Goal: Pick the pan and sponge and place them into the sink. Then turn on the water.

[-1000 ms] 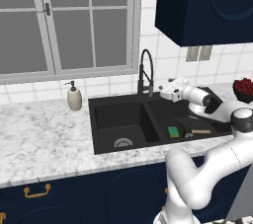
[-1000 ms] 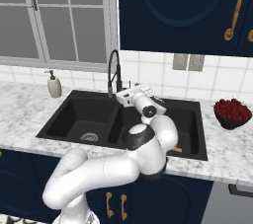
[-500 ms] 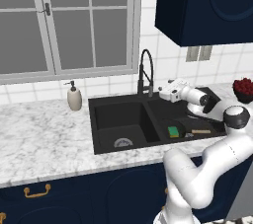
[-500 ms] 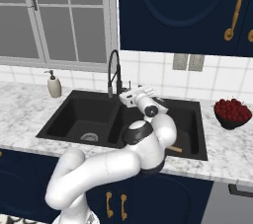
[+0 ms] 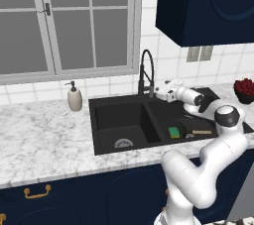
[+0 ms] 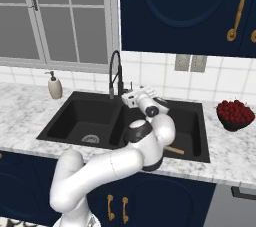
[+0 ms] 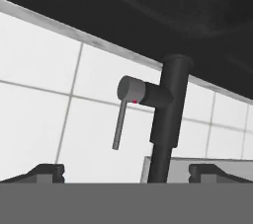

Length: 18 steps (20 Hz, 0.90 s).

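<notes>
My gripper [image 5: 161,91] [image 6: 129,97] hangs open over the back of the black sink [image 5: 119,120] [image 6: 85,116], just right of the faucet [image 5: 145,73] [image 6: 115,73]. In the hand view the faucet's dark column [image 7: 168,119] and its grey lever [image 7: 118,124] stand straight ahead between my spread fingertips [image 7: 47,171], with nothing held. The green sponge [image 5: 174,132] lies in the right basin. Beside it rests the pan, black against the black basin, its wooden handle [image 5: 202,132] [image 6: 174,150] pointing right.
A soap bottle [image 5: 74,97] [image 6: 54,86] stands on the marble counter left of the sink. A dark bowl of red fruit [image 5: 244,89] [image 6: 234,113] sits on the counter to the right. Tiled wall and a window are behind; a dark cabinet hangs above.
The arm has shifted slightly left, bringing the open gripper a little closer to the faucet. Pan and sponge have stayed in the right basin.
</notes>
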Motion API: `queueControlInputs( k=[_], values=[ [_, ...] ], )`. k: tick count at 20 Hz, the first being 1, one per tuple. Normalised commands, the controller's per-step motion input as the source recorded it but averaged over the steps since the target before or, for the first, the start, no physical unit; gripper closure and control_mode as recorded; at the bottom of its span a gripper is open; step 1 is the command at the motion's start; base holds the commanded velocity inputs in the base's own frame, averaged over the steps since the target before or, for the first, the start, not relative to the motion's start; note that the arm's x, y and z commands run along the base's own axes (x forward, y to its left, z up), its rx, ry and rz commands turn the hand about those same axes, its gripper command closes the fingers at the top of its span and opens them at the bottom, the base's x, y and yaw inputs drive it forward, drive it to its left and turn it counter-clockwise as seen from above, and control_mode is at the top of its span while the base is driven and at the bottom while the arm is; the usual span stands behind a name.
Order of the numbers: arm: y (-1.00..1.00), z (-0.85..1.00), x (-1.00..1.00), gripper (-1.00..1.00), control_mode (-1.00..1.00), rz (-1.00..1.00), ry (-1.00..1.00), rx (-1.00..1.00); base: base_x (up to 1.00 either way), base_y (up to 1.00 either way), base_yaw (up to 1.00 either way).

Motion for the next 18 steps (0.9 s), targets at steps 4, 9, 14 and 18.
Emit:
queueControlInputs(
  k=[4, 9, 14, 18],
  values=[
    [0.00, -0.18, 0.56, -1.00, -1.00, 0.00, 0.00, 0.00, 0.00, 0.00, 0.00],
    [-0.02, -0.10, 0.51, -1.00, -1.00, 0.00, 0.00, 0.00, 0.00, 0.00, 0.00],
    [-0.22, -0.02, 0.38, -1.00, -1.00, 0.02, 0.00, 0.00, 0.00, 0.00, 0.00],
    [-0.04, -0.01, 0.23, -1.00, -1.00, 0.04, 0.00, 0.01, 0.00, 0.00, 0.00]
  ],
)
